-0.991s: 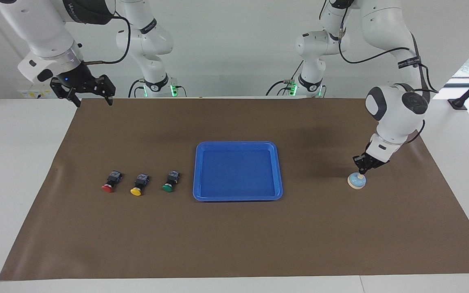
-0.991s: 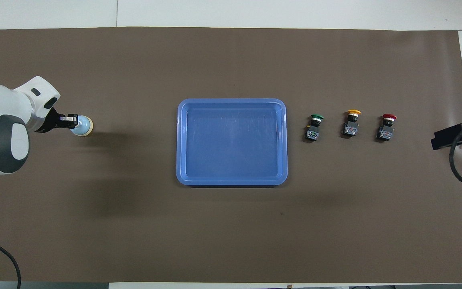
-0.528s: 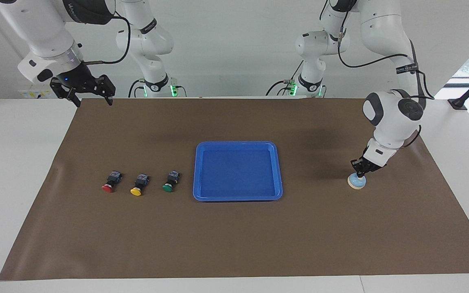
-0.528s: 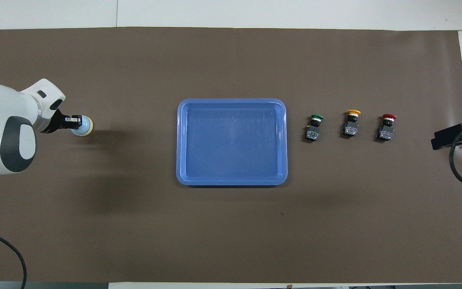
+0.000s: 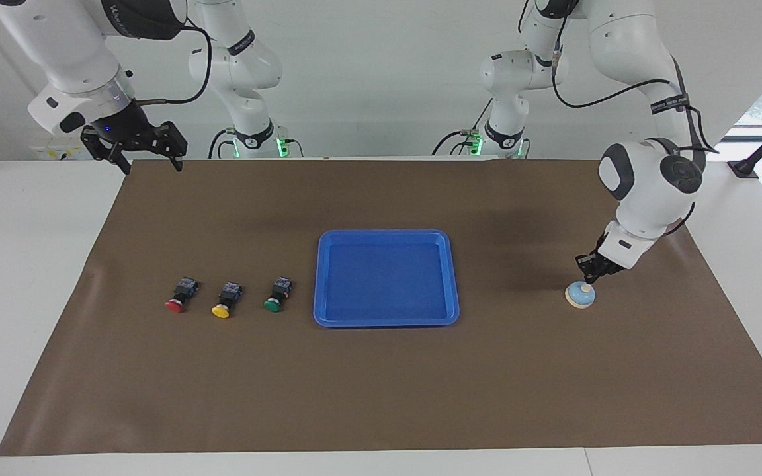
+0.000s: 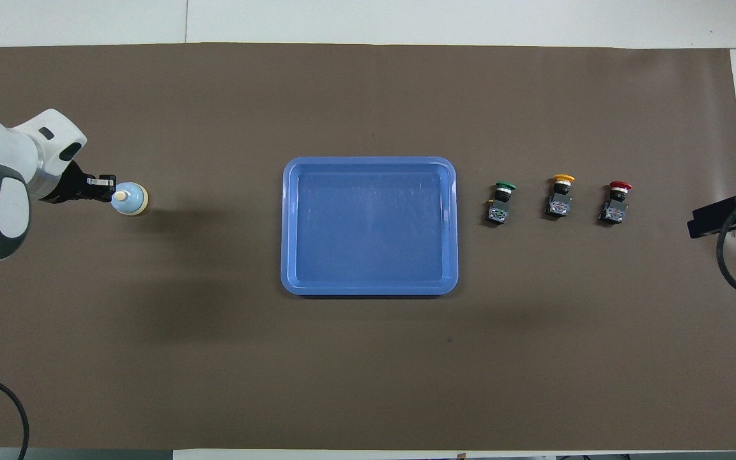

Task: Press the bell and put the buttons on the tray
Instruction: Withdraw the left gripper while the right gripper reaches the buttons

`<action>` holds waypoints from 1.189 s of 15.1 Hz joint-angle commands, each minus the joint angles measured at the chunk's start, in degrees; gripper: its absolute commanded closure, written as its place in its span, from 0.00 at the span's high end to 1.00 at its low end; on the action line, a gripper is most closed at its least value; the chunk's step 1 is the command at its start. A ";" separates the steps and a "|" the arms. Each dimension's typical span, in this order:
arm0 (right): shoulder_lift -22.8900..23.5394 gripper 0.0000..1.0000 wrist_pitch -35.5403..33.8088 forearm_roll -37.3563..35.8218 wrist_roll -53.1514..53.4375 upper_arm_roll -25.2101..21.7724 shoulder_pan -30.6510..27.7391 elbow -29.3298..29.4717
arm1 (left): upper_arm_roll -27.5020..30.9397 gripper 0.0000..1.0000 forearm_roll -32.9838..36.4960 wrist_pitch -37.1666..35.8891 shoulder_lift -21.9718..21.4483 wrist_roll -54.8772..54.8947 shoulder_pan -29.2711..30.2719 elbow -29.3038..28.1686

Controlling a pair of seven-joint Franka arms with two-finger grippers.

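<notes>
Your left hand (image 5: pixel 587 274) has come up off the bell (image 5: pixel 581 295) since half a second ago: then its tips were down on the cream knob, now they hang just above it with a sliver of air between, and in the overhead view the knob shows clear beside the fingertips (image 6: pixel 107 183). The fingers are pressed together, holding nothing. The left arm's elbow and wrist have also swung back a little toward its own end of the counter (image 5: pixel 37 277).

The bell sits where it was, on the brown mat (image 5: pixel 381 396) toward the left arm's end, well apart from the tray (image 5: pixel 386 320).

You have not moved your right hand (image 5: pixel 148 160). It hangs over the mat's edge at the right arm's end, with its fingers spread apart and nothing between them; that arm waits.

The blue tray lies flat in the middle of the mat with nothing in it. The three buttons lie in a row beside it toward the right arm's end, unchanged: the green button (image 5: pixel 277 295) nearest the tray, then the yellow button (image 5: pixel 226 301), then the red button (image 5: pixel 180 295), each lying on its side with its cap pointing away from the robots.
</notes>
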 commanded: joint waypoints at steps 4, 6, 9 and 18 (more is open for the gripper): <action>-1.01 1.00 -0.60 0.35 -0.44 0.33 -0.02 -0.86 | 0.12 0.00 -0.21 -17.18 -15.22 0.23 1.17 2.07; -1.28 1.00 -0.34 0.35 3.07 0.51 0.16 -1.48 | 0.12 0.41 -0.21 -20.88 -18.74 0.23 1.17 2.24; -2.24 1.00 3.16 0.26 4.31 1.12 0.60 -4.10 | -0.23 1.00 -0.21 -25.98 -20.43 0.32 0.64 4.43; -1.82 1.00 18.63 0.18 16.51 1.65 9.29 -15.54 | -0.59 1.00 -0.48 -31.53 -20.60 0.58 0.20 7.43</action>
